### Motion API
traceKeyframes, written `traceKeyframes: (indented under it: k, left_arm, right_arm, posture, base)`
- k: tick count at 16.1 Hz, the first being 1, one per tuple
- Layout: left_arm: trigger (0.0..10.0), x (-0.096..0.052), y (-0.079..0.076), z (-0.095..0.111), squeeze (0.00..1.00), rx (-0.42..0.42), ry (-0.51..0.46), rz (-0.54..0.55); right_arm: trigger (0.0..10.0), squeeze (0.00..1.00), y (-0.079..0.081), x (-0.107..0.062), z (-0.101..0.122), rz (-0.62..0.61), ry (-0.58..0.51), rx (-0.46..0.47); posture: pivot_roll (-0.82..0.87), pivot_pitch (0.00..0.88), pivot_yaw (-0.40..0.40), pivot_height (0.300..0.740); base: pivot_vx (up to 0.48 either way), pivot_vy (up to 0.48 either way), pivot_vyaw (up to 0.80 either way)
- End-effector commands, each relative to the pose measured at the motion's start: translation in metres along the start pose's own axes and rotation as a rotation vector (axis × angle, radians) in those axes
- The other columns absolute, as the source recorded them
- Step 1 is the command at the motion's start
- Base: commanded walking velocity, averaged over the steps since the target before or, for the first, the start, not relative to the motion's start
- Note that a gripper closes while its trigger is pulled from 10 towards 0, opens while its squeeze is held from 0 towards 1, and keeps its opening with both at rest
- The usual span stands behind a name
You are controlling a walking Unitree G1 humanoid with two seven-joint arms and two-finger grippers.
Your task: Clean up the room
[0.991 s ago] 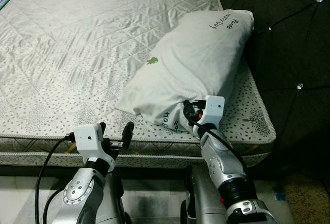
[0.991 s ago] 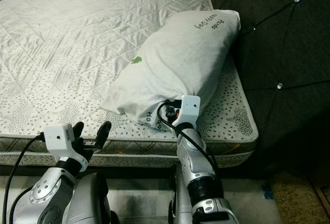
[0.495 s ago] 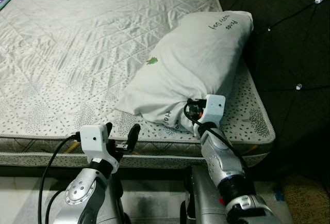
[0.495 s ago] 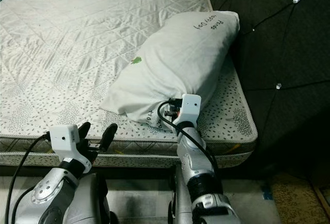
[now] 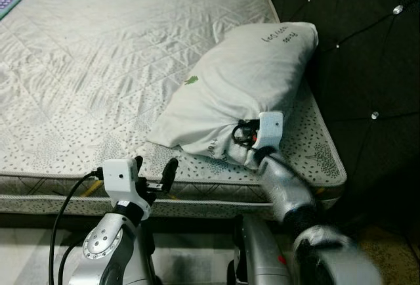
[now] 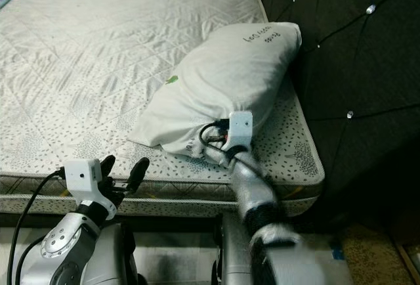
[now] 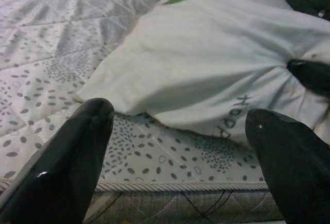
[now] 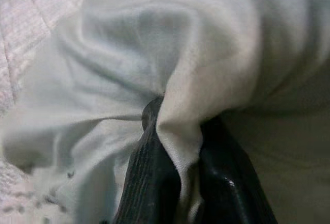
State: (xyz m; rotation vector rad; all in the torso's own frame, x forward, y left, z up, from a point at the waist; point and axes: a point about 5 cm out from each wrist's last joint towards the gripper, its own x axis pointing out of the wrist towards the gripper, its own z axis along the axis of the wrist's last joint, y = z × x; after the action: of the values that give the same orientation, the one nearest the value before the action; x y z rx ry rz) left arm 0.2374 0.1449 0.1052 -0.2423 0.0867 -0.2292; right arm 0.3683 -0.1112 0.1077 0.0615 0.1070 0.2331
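Bare mattress [image 5: 98, 68] looks tidy, right gripper [image 8: 178, 170] pinching the pillow [image 5: 243, 88] corner, not yet placed, left gripper [image 7: 180, 146] spread.

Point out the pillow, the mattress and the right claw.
pillow [image 5: 243, 78], left eye view, middle of its white case.
mattress [image 5: 98, 68], left eye view, bare quilted top.
right claw [image 8: 178, 175], right wrist view, fabric pinched between fingertips.

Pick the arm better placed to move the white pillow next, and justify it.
Right. The right gripper is pinched on a fold of the white fabric pillow; the left gripper is open at the patterned mattress edge.
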Motion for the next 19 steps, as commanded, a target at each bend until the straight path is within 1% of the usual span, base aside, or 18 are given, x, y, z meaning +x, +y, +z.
traceKeyframes:
  k: [1, 2, 3, 4, 5, 6, 7, 8, 9, 10, 11, 12, 13, 14, 15, 16, 17, 19]
  left_arm:
    - [10.0, 0.001, 0.0, -0.001, 0.0, 0.007, 0.006, -0.004]
    - [10.0, 0.001, 0.002, 0.0, 0.0, 0.013, 0.002, 0.002]
    - [10.0, 0.002, 0.004, 0.001, 0.0, 0.019, -0.003, 0.009]
    - [10.0, 0.002, 0.006, 0.002, 0.0, 0.021, -0.006, 0.013]
    - [10.0, 0.003, 0.007, 0.003, 0.0, 0.024, -0.008, 0.014]
    - [10.0, 0.003, 0.007, 0.003, 0.0, 0.025, -0.009, 0.014]
    - [10.0, 0.004, 0.005, 0.003, 0.0, 0.025, -0.01, 0.012]
    - [10.0, 0.005, 0.004, 0.003, 0.0, 0.026, -0.012, 0.009]
    - [10.0, 0.006, 0.003, 0.004, 0.0, 0.028, -0.014, 0.003]
    - [10.0, 0.007, 0.003, 0.004, 0.0, 0.03, -0.014, -0.001]
    - [10.0, 0.007, 0.003, 0.004, 0.0, 0.031, -0.014, -0.002]
    - [10.0, 0.008, 0.004, 0.004, 0.0, 0.034, -0.014, -0.002]
    - [10.0, 0.008, 0.004, 0.004, 0.0, 0.035, -0.014, -0.002]
    - [10.0, 0.008, 0.005, 0.005, 0.0, 0.038, -0.013, 0.0]
    - [10.0, 0.009, 0.005, 0.005, 0.0, 0.039, -0.013, 0.0]
    - [10.0, 0.009, 0.005, 0.005, 0.0, 0.043, -0.013, 0.0]
    - [10.0, 0.009, 0.005, 0.005, 0.0, 0.045, -0.013, -0.001]
    - [10.0, 0.009, 0.005, 0.004, 0.0, 0.047, -0.012, -0.002]
  right_arm:
    - [0.0, 0.0, -0.008, 0.007, 0.022, -0.001, -0.063, -0.038]
    - [0.0, 0.0, -0.019, 0.009, 0.029, -0.018, -0.052, -0.051]
    - [0.0, 0.0, -0.031, 0.011, 0.04, -0.034, -0.051, -0.093]
    - [0.0, 0.0, -0.039, 0.014, 0.05, -0.045, -0.054, -0.12]
    - [0.0, 0.0, -0.047, 0.017, 0.066, -0.057, -0.064, -0.157]
    - [0.0, 0.0, -0.052, 0.018, 0.077, -0.072, -0.074, -0.184]
    - [0.0, 0.0, -0.06, 0.019, 0.09, -0.105, -0.075, -0.195]
    - [0.0, 0.0, -0.066, 0.018, 0.096, -0.135, -0.075, -0.226]
    - [0.0, 0.0, -0.076, 0.017, 0.103, -0.188, -0.077, -0.232]
    - [0.0, 0.0, -0.092, 0.012, 0.111, -0.272, -0.07, -0.269]
    - [0.0, 0.0, -0.096, 0.011, 0.112, -0.296, -0.065, -0.283]
    - [0.0, 0.0, -0.114, 0.004, 0.114, -0.377, -0.036, -0.3]
    - [0.0, 0.0, -0.121, 0.001, 0.114, -0.406, -0.024, -0.301]
    - [0.0, 0.0, -0.14, -0.009, 0.114, -0.483, 0.003, -0.295]
    - [0.0, 0.0, -0.145, -0.012, 0.114, -0.501, 0.007, -0.295]
    - [0.0, 0.0, -0.155, -0.018, 0.121, -0.528, 0.004, -0.355]
    - [0.0, 0.0, -0.161, -0.021, 0.128, -0.547, -0.006, -0.393]
    - [0.0, 0.0, -0.169, -0.026, 0.134, -0.582, -0.025, -0.383]
  posture:
    - [0.07, 0.064, -0.048, 0.56]
    - [0.07, 0.067, -0.047, 0.56]
    - [0.07, 0.067, -0.046, 0.56]
    - [0.07, 0.066, -0.046, 0.56]
    - [0.07, 0.065, -0.044, 0.56]
    - [0.06, 0.062, -0.042, 0.56]
    - [0.06, 0.061, -0.04, 0.56]
    - [0.07, 0.058, -0.037, 0.56]
    - [0.06, 0.057, -0.034, 0.56]
    - [0.06, 0.054, -0.03, 0.56]
    - [0.06, 0.054, -0.028, 0.56]
    - [0.06, 0.053, -0.026, 0.56]
    - [0.06, 0.052, -0.026, 0.56]
    - [0.06, 0.052, -0.024, 0.56]
    - [0.06, 0.051, -0.023, 0.56]
    - [0.06, 0.052, -0.019, 0.56]
    - [0.06, 0.051, -0.016, 0.56]
    - [0.06, 0.049, -0.015, 0.56]
  base:
    - [0.0, 0.0, 0.0]
    - [0.0, 0.0, 0.0]
    - [0.0, 0.0, 0.0]
    - [0.0, 0.0, 0.0]
    - [0.0, 0.0, 0.0]
    - [0.0, 0.0, 0.0]
    - [0.0, 0.0, 0.0]
    - [0.0, 0.0, 0.0]
    - [0.0, 0.0, 0.0]
    - [0.0, 0.0, 0.0]
    - [0.0, 0.0, 0.0]
    - [0.0, 0.0, 0.0]
    - [0.0, 0.0, 0.0]
    - [0.0, 0.0, 0.0]
    - [0.0, 0.0, 0.0]
    - [0.0, 0.0, 0.0]
    - [0.0, 0.0, 0.0]
    - [0.0, 0.0, 0.0]
